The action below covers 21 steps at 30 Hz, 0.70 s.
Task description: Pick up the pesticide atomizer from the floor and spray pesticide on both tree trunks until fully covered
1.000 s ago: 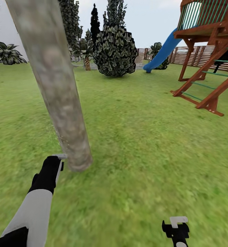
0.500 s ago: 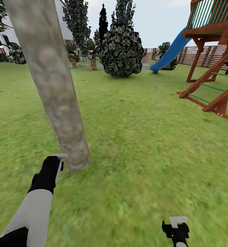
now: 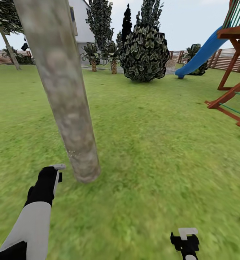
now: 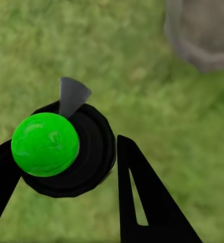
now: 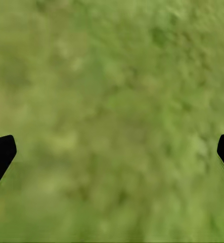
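Note:
A thick grey-brown tree trunk (image 3: 67,101) rises from the lawn at the left of the head view, with faint pale specks low on its bark. My left gripper (image 3: 52,177) hangs just left of the trunk's base, shut on the pesticide atomizer (image 3: 58,167). In the left wrist view the atomizer (image 4: 45,144) is a black round body with a bright green cap and a grey nozzle, held between the black fingers (image 4: 139,197), and the trunk's base (image 4: 203,30) lies beyond it. Another tree (image 3: 9,50) with a thin leaning trunk stands far off at the left. My right gripper (image 3: 184,241) is open over bare grass.
A wooden play frame (image 3: 231,97) with a blue slide (image 3: 201,54) stands at the right. A big dark bush (image 3: 145,54), short palms (image 3: 112,59) and a white house (image 3: 80,29) lie behind. A slatted fence (image 3: 226,59) closes the back. Open lawn spreads ahead and to the right.
The camera has turned left, so the slide and bush slid right and the far tree came into view. My left gripper with the atomizer stands slightly further from the trunk's base.

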Motion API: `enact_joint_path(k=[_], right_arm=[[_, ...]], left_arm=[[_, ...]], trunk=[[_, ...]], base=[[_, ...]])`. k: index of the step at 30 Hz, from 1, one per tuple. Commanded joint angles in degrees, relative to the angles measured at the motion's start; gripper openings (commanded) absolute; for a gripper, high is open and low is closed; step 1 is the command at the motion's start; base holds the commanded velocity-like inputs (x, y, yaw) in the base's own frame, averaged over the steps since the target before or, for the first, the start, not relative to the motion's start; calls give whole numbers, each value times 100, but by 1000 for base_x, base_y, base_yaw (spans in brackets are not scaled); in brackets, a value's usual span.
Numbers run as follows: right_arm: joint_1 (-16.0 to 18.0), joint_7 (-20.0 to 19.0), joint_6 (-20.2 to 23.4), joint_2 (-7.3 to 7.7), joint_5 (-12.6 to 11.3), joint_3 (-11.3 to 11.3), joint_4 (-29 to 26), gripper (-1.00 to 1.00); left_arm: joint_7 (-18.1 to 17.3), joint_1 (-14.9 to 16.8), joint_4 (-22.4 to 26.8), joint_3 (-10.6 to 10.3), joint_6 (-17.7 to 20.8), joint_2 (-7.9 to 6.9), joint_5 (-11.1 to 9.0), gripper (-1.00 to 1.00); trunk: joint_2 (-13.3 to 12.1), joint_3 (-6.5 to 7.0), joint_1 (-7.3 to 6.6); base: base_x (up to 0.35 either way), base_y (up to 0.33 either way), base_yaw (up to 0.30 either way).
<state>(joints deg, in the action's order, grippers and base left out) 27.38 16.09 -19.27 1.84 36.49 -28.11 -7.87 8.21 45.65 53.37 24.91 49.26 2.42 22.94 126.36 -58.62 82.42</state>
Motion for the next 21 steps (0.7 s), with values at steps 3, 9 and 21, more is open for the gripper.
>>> enact_joint_path(k=[3,9,21], right_arm=[[4,17,-24,1,60,-46,8,100],[4,17,-24,1,60,-46,5,100],[4,17,-24,7,63,-46,5,100]], left_arm=[[40,7,14,-22,19,8,-35,-100],[38,91,11,-64,71,27,-22,-100],[40,122,15,-258,75,43,-17,-100]], trunk=[[2,-5,2],[2,-5,2],[2,-5,2]], base=[[83,-36,277],[-80,-36,212],[30,-227,6]])
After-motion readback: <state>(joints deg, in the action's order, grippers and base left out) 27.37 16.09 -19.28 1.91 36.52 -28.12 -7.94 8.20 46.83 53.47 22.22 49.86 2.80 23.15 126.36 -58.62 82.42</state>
